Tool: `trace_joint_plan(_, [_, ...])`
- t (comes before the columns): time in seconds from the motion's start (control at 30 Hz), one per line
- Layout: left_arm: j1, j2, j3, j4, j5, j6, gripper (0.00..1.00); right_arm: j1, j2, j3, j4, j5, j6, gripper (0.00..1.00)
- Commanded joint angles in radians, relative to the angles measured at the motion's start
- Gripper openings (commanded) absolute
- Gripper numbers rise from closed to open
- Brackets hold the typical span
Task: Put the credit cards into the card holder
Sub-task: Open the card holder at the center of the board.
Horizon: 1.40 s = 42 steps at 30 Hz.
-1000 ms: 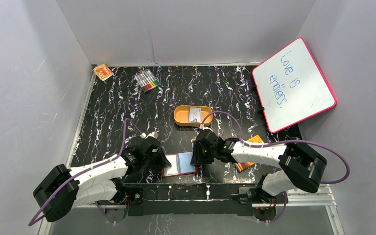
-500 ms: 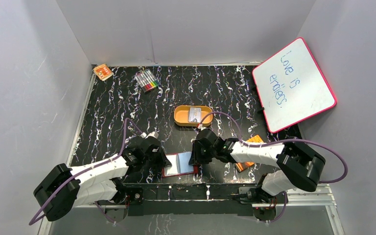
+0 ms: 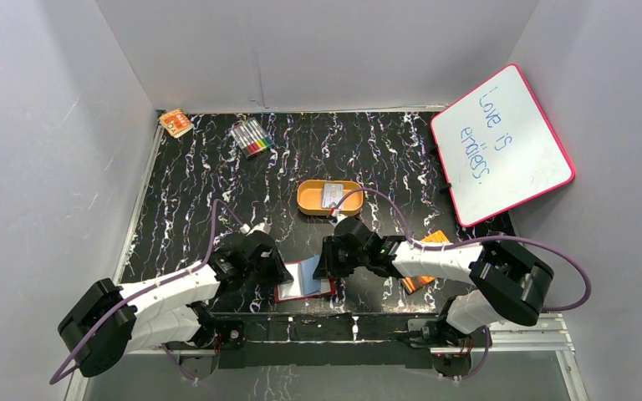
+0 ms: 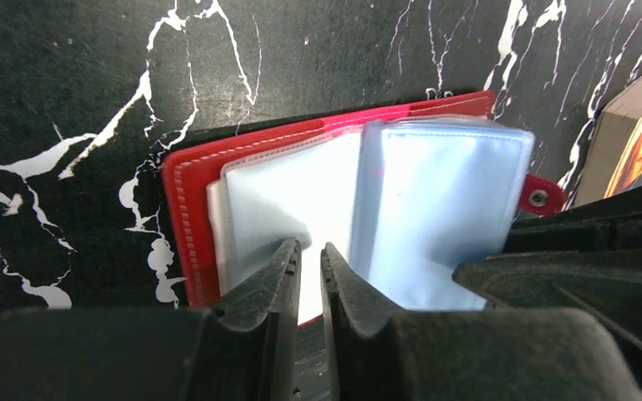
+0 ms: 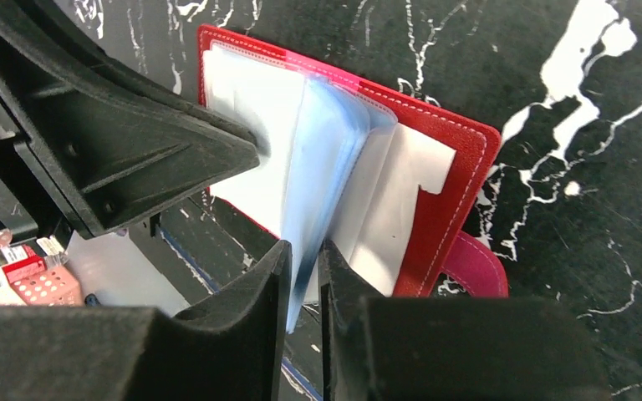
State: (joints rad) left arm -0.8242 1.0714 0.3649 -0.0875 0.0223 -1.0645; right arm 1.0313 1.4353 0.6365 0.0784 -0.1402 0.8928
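Observation:
The dark red card holder (image 3: 305, 281) lies open near the table's front edge, its red cover (image 4: 192, 180) flat and its clear pocket pages (image 5: 330, 142) fanned up. My right gripper (image 5: 305, 246) is shut on the lower edge of the bluish middle pages; the closing tab (image 5: 476, 267) sticks out beside it. My left gripper (image 4: 311, 248) rests over the left page, jaws a narrow slit apart with nothing between them. One pale credit card (image 3: 333, 195) lies in the orange oval tin (image 3: 309, 200), apart from both grippers.
An orange booklet (image 3: 425, 261) lies right of the holder, under my right arm. A pink-framed whiteboard (image 3: 501, 138) leans at the back right. A marker pack (image 3: 251, 137) and a small orange box (image 3: 175, 123) sit at the back left.
My right gripper has narrowed onto the holder's pocket pages and shifted slightly left. My left jaws have parted a slit from fully shut.

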Motion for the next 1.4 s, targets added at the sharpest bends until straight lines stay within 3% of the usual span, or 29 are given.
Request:
trace_joint_plan(0.0, [-0.003,-0.028,0.059,-0.056,-0.029,0.012,0.18,-0.001,-0.014,-0.006,0.093,-0.051,-0.018,0.30])
trace_joint_plan(0.27, [-0.003,-0.022,0.103,-0.066,-0.022,0.021,0.31,0.000,-0.008,-0.007,0.194,-0.126,-0.037,0.41])
trace_joint_plan(0.57, [-0.003,-0.026,0.114,-0.071,-0.022,0.008,0.53,0.001,0.030,-0.007,0.253,-0.183,-0.051,0.44])
trace_joint_plan(0.9, [-0.003,-0.036,0.102,-0.079,-0.027,0.000,0.67,0.001,0.042,-0.027,0.276,-0.156,-0.002,0.22])
trace_joint_plan(1.17, [-0.003,-0.029,0.101,-0.087,-0.035,0.009,0.69,0.001,0.049,-0.003,0.186,-0.116,-0.017,0.10])
trace_joint_plan(1.27, [-0.003,-0.007,0.097,-0.085,-0.030,0.020,0.69,0.001,0.034,-0.012,0.140,-0.088,-0.022,0.13])
trace_joint_plan(1.37, [-0.003,0.019,0.094,-0.078,-0.026,0.033,0.69,0.001,0.005,-0.026,0.096,-0.054,-0.028,0.26])
